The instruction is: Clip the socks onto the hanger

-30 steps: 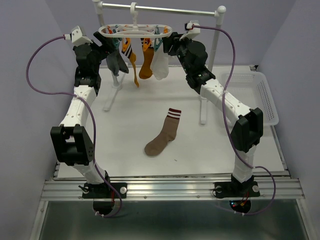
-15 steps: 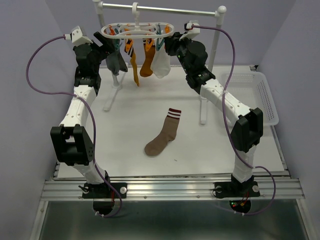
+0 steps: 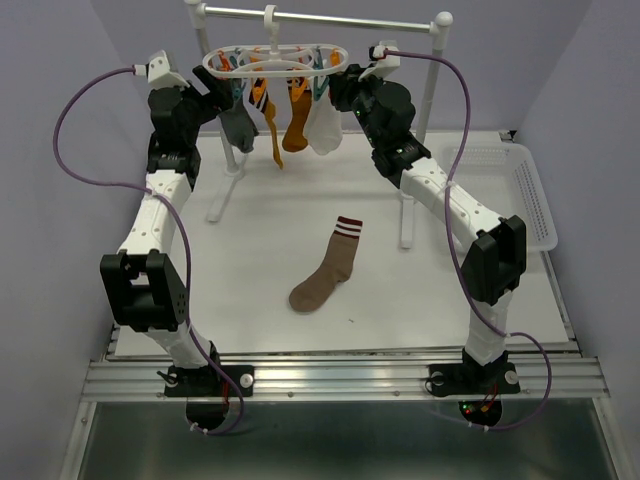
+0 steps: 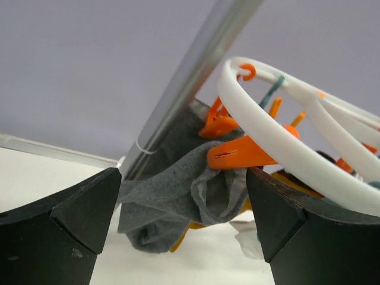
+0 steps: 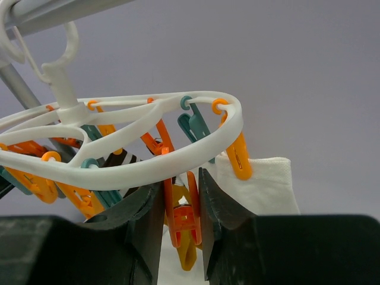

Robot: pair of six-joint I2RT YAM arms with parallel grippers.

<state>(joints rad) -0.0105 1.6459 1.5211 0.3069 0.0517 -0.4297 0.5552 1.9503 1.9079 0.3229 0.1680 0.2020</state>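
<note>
Orange plastic sits squeezed between the fingers of the right claw [image 5: 180,199]. It has narrowed onto an orange clip [image 5: 185,228] dangling from the right end of the hanger [image 5: 148,161], most likely to pinch the clip's mouth apart for the next sock. Just left of that clip a white sock [image 5: 267,185] hangs already fastened.

The left claw [image 4: 181,184] stands wide and holds nothing, up at the left end of the hanger. Between its fingers in the wrist view hangs a grey sock [image 4: 157,211], gripped by a second orange clip [image 4: 240,155]. That sock looks fixed, so the claw appears to have let go, or to be waiting to steady the frame.

The hanger hooks over the rail [image 3: 320,18] at the far side of the table [image 3: 240,270], with a mustard sock [image 3: 292,125] between the grey and the white. One brown sock [image 3: 328,268] with a striped cuff lies flat near the middle of the table, well apart from both claws and not yet hung. I judge the task mostly done.

Compared with a second back, the right claw has closed from a wider gap onto the clip. The hanger sits a little higher and more level, and the hung socks have swung slightly to the right. The left claw is as wide as it was, and the brown sock has not moved.
</note>
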